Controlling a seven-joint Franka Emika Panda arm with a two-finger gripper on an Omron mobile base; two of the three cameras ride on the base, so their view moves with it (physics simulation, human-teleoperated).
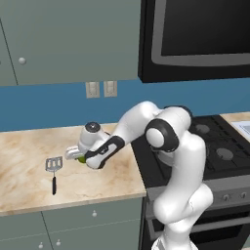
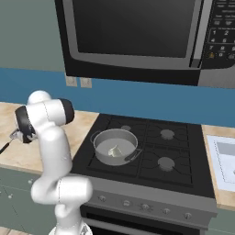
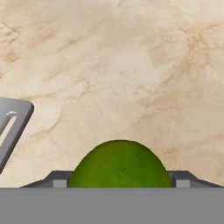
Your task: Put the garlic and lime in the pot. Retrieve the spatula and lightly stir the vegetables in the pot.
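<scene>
The green lime [image 3: 120,164] sits between my two fingertips, which touch it on either side, so my gripper [image 3: 120,181] is shut on it. From the left base view the gripper [image 1: 78,155] and the lime [image 1: 82,159] are low over the marble counter [image 1: 29,151]. The spatula [image 1: 53,169] lies flat on the counter just left of the gripper, and its slotted head [image 3: 9,126] shows at the left edge of the hand view. The grey pot [image 2: 114,146] stands on the stove's front left burner with the white-grey garlic [image 2: 114,150] inside it.
The black stove [image 2: 156,151] is to the right of the counter, with a microwave [image 2: 137,36] above it. A blue wall with outlets [image 1: 101,89] backs the counter. My own arm [image 1: 166,146] reaches left across the counter's edge.
</scene>
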